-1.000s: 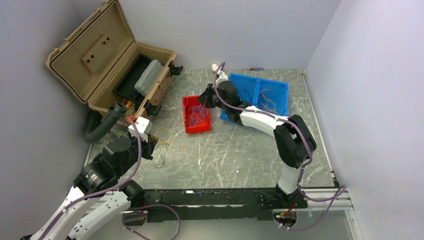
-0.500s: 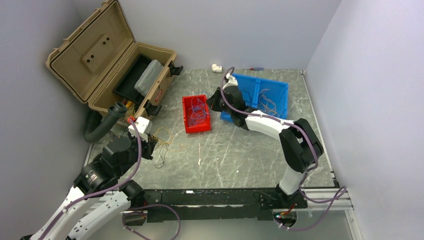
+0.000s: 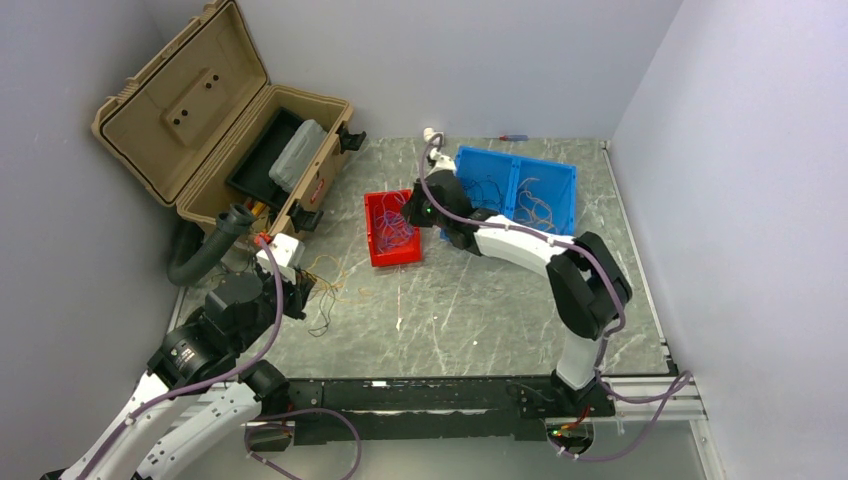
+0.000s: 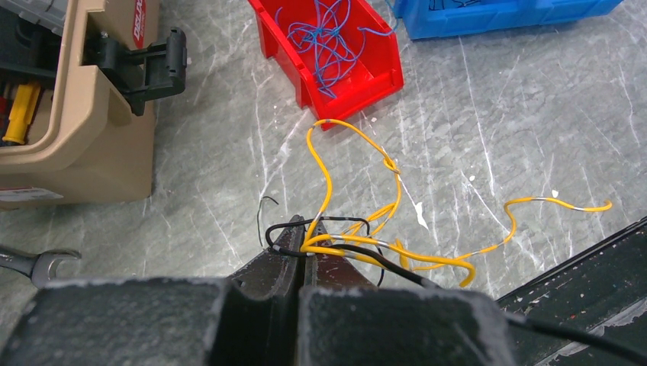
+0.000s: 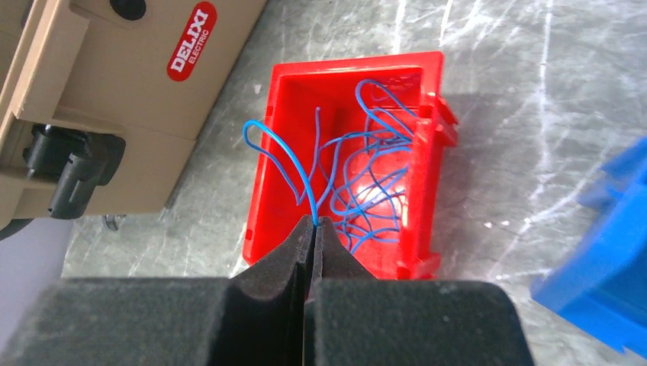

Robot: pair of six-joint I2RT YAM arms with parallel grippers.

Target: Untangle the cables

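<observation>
A loose tangle of yellow cables [image 4: 391, 163] with a black cable [image 4: 387, 261] hangs over the grey table from the left gripper. It shows in the top view as thin wires [image 3: 325, 275]. My left gripper [image 4: 309, 229] [image 3: 300, 296] is shut on yellow and black strands of this tangle, well above the table. Several blue cables [image 5: 366, 183] fill the red bin [image 5: 259, 198] [image 3: 392, 250]. My right gripper [image 5: 314, 223] [image 3: 413, 212] hangs over that bin, shut on one blue cable [image 5: 309, 197] that arcs up and to the left.
An open tan toolbox [image 3: 200, 120] stands at the back left, its latch side close to the red bin. A blue two-part bin [image 3: 560, 185] holding more wires sits behind the right arm. A wrench [image 4: 30, 263] lies by the toolbox. Walls close in on three sides.
The right wrist swung toward the blue bin and came back over the red bin. The left arm and its tangle have not moved.
</observation>
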